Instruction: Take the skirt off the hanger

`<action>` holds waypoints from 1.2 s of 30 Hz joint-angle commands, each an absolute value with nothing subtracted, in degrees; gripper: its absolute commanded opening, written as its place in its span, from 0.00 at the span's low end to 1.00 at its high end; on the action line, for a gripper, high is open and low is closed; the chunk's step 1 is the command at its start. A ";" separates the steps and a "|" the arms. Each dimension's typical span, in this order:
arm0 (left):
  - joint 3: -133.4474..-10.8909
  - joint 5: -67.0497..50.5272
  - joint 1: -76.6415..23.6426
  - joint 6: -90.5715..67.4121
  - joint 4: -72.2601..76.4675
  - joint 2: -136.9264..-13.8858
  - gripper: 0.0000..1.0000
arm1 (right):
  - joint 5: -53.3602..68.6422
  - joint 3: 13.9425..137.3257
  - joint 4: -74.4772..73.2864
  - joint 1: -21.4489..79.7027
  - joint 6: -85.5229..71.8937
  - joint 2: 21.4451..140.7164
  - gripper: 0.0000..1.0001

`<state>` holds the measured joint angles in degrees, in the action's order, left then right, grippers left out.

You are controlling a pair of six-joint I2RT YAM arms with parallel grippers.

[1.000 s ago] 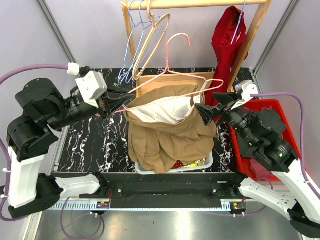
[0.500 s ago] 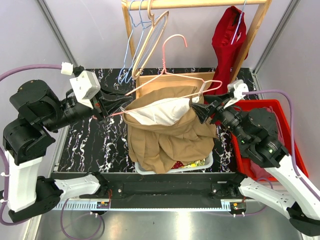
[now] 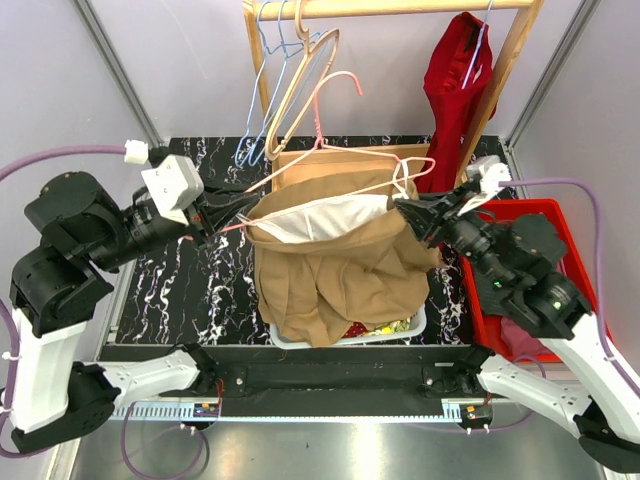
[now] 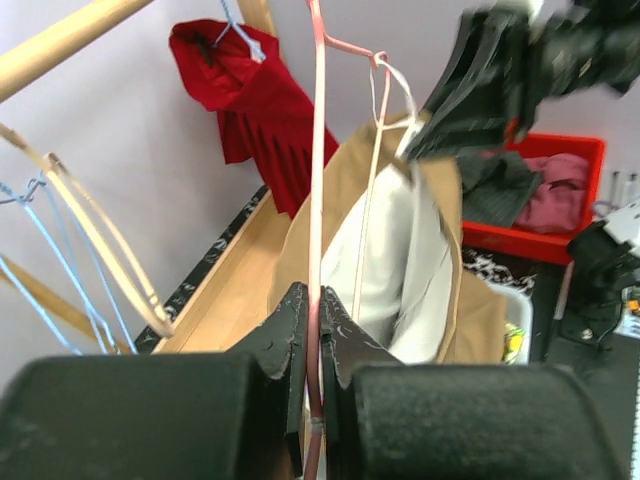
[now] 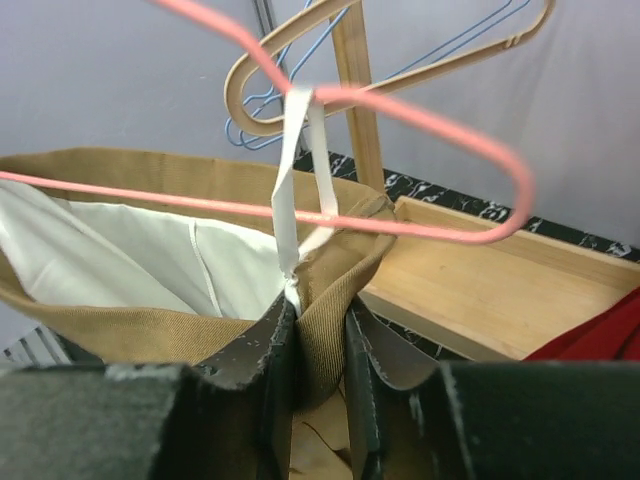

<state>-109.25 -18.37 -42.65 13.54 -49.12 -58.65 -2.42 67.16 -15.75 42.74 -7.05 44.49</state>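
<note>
A tan skirt (image 3: 340,270) with white lining hangs by white loops from a pink wire hanger (image 3: 335,150) over the table. My left gripper (image 3: 215,212) is shut on the hanger's left end; in the left wrist view the pink wire (image 4: 317,180) runs between the closed jaws of this gripper (image 4: 315,300). My right gripper (image 3: 408,215) pinches the right corner of the waistband. In the right wrist view its jaws (image 5: 318,315) are closed on a fold of the tan fabric (image 5: 130,325), just under a white loop (image 5: 300,150) that is still over the hanger wire (image 5: 450,130).
A wooden rack (image 3: 400,8) at the back carries blue and wooden hangers (image 3: 290,90) and a red garment (image 3: 455,80). A white tray (image 3: 415,325) sits under the skirt. A red bin (image 3: 560,215) with clothes stands at the right.
My right gripper closed on the skirt's right waistband corner. The hanger and left gripper shifted slightly left, the hook tilting left.
</note>
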 commanded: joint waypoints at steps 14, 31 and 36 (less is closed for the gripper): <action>-101.25 -17.39 -42.36 24.78 -47.89 -52.56 0.00 | -19.59 80.51 -23.03 42.80 5.54 42.19 0.19; -96.24 -16.43 -42.36 30.42 -50.63 -51.06 0.00 | -36.83 85.35 -14.67 42.72 6.43 43.94 0.14; -98.26 -17.40 -42.36 27.87 -47.82 -52.90 0.00 | -28.76 79.73 -19.15 42.72 -4.46 47.01 0.12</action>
